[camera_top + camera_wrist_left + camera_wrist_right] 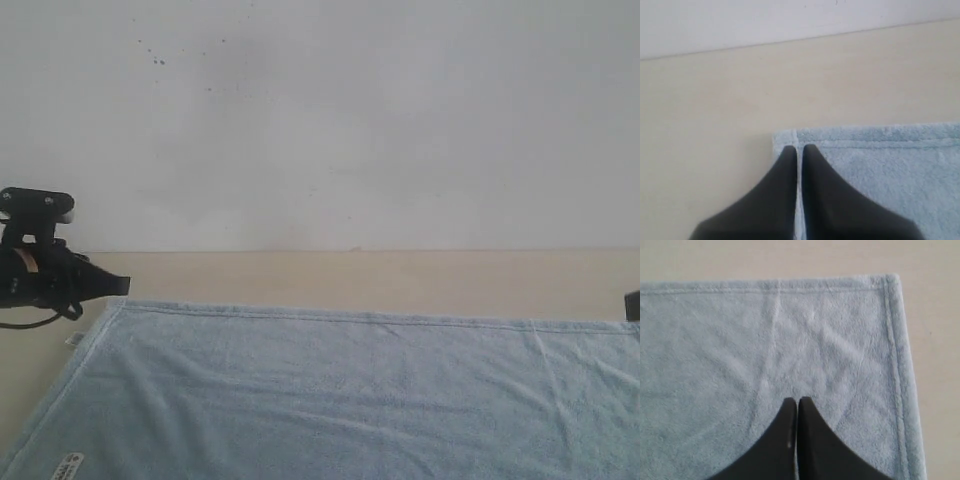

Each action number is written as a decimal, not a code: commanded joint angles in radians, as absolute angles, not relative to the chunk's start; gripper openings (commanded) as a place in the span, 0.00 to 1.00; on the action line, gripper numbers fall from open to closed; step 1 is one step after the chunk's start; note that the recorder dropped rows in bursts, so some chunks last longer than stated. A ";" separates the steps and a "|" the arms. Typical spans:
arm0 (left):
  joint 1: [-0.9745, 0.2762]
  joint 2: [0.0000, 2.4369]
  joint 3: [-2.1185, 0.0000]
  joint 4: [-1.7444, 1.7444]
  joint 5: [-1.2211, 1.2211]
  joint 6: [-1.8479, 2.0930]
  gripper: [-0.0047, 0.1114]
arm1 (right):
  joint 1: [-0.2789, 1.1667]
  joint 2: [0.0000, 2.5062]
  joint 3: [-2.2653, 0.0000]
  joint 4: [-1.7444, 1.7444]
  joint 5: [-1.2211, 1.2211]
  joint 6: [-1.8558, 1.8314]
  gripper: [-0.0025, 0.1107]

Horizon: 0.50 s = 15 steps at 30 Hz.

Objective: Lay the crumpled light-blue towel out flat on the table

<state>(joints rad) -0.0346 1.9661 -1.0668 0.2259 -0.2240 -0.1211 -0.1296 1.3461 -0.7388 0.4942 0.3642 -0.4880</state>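
Since the towel (330, 400) is lying almost flat on the bench (300, 272), the spreading is seemingly finishing; the next move is likely calling for lifting both arms clear without dragging cloth. The left hand (797, 149) is hovering closed over the far left corner; the right hand (797, 401) is hovering closed, gripping nothing, near the far right corner.

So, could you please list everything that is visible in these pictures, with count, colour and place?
towel: one, pale blue, spread flat on the table.
label: one, white, on the towel near its left edge.
side tag: one, white, at the towel's left edge.
table: one, pale beige, under the towel.
wall: one, white, behind the table.
left claw: one, black, shut, over a towel corner.
right claw: one, black, shut, over the towel near a corner.
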 commanded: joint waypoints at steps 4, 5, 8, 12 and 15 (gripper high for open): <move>-0.037 1.862 -0.860 0.226 -0.401 -0.253 0.08 | -0.130 1.346 -0.572 0.492 0.184 -0.501 0.02; -0.037 1.820 -0.810 0.237 -0.439 -0.290 0.08 | -0.130 1.346 -0.557 0.492 0.171 -0.497 0.02; -0.037 1.744 -0.729 0.324 -0.513 -0.384 0.08 | -0.130 1.346 -0.547 0.492 0.169 -0.470 0.02; -0.037 1.572 -0.605 0.456 -0.607 -0.509 0.08 | -0.130 1.297 -0.547 0.492 0.146 -0.472 0.02; -0.037 1.391 -0.525 0.479 -0.590 -0.587 0.08 | -0.130 1.144 -0.543 0.492 0.147 -0.478 0.02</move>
<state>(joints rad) -0.0346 1.4961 -0.5705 0.4551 -0.5817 -0.5241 -0.1296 1.2409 -0.5477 0.4942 0.1612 -0.4764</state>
